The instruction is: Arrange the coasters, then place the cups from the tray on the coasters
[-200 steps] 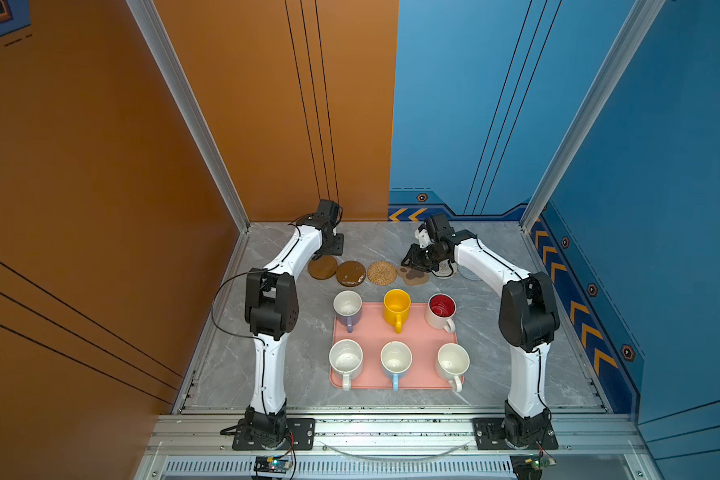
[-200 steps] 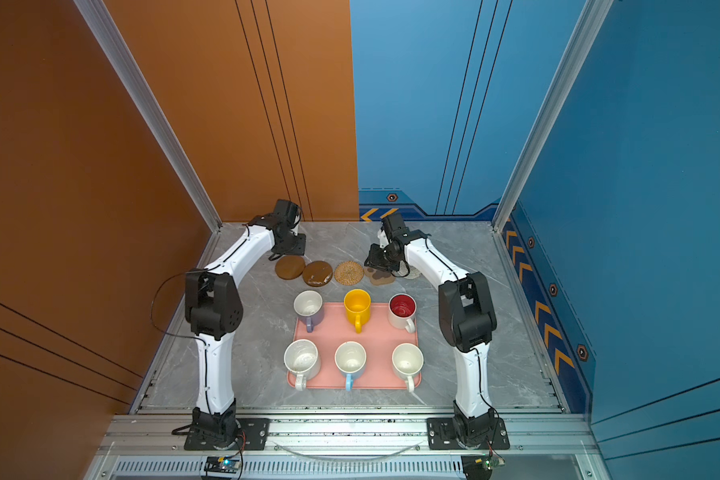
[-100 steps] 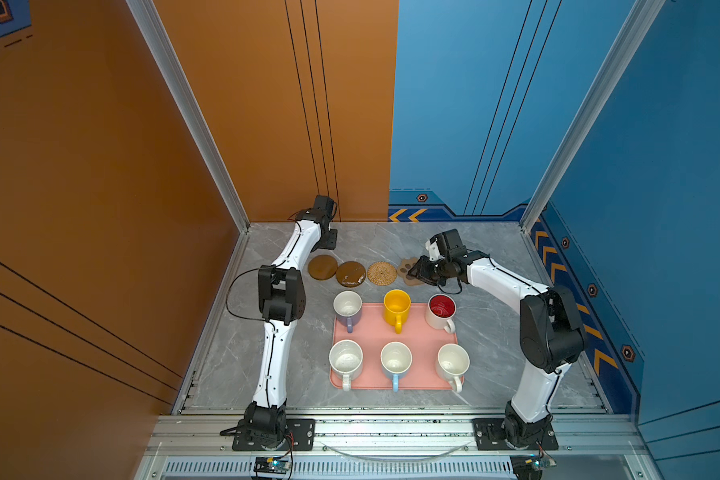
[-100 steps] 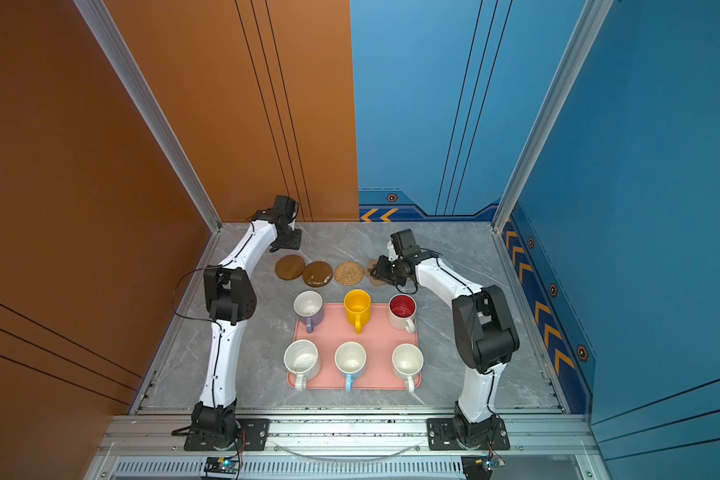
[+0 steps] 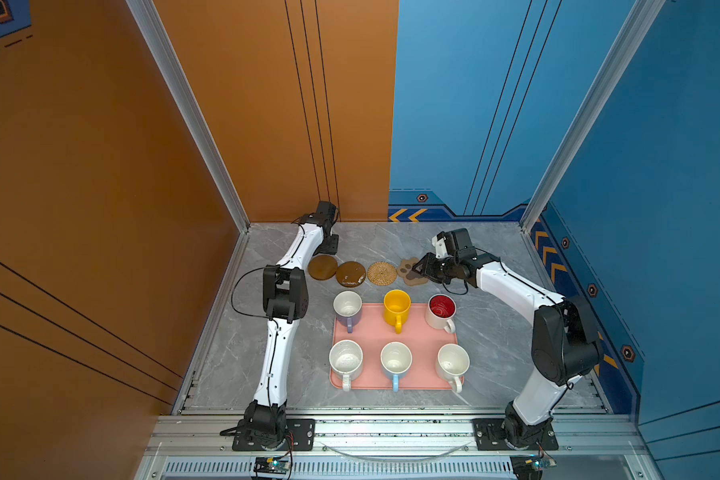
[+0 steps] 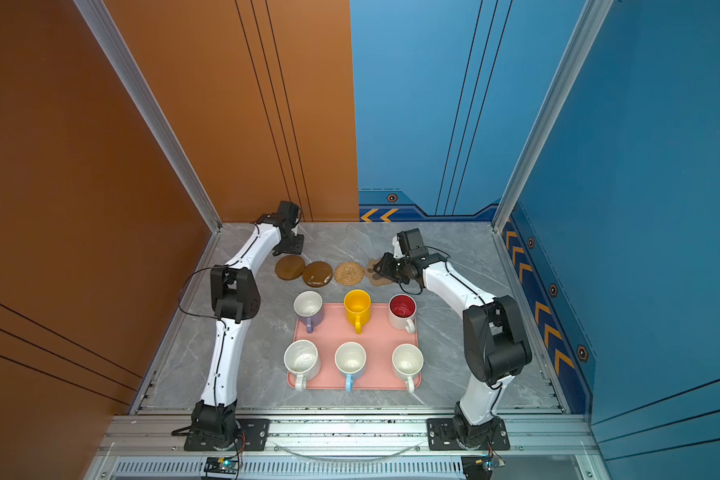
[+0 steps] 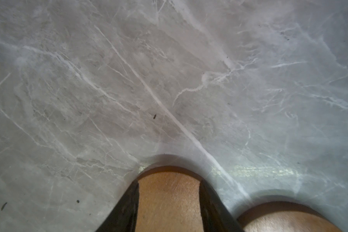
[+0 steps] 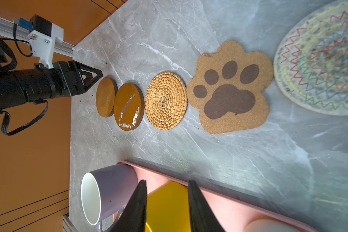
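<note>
Six cups (image 5: 396, 309) stand in two rows of three on the pink tray (image 5: 373, 332), handles toward its near edge; its long axis runs left-right. Five coasters (image 8: 166, 100) show, rowed parallel on the surface (image 5: 491, 353) beyond. Left fingers (image 7: 129, 206) apart over a brown disc (image 7: 169, 200); right fingers (image 8: 197, 206) apart, empty.

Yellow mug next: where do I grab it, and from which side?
Probably the rim wall of the yellow mug, coming straight down from above, one jaw inside and one outside. It stands upright with its mouth open, and its handle points toward the near edge of the tray, so pinch the side wall clear of the handle.
</note>
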You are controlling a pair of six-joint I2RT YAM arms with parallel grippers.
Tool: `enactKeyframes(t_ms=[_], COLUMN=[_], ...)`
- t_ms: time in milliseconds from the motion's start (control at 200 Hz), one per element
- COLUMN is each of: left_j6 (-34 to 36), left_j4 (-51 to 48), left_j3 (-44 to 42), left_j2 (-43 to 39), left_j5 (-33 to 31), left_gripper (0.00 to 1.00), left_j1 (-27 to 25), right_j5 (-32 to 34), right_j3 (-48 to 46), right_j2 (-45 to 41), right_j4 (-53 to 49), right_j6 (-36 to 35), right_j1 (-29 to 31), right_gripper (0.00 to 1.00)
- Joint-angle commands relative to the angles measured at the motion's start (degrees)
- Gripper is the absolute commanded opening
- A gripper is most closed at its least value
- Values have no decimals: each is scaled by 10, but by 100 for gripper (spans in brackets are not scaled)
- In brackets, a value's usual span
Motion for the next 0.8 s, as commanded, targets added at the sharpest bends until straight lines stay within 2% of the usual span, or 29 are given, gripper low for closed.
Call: enactKeyframes(t_ms=[0,796], left_j6=[7,-4], left_j4=[-16,-50], left_j3=[-9,-31], left_j2=[10,28], left_j5=[9,39], left_gripper=[50,48], left_j1=[6,10], right_j5=[6,3], right_j3=[-12,-39], right_j2=[-12,-28], right_j4=[12,36], right_j6=[11,28], right_j1=[-2,0], right_gripper=[33,32])
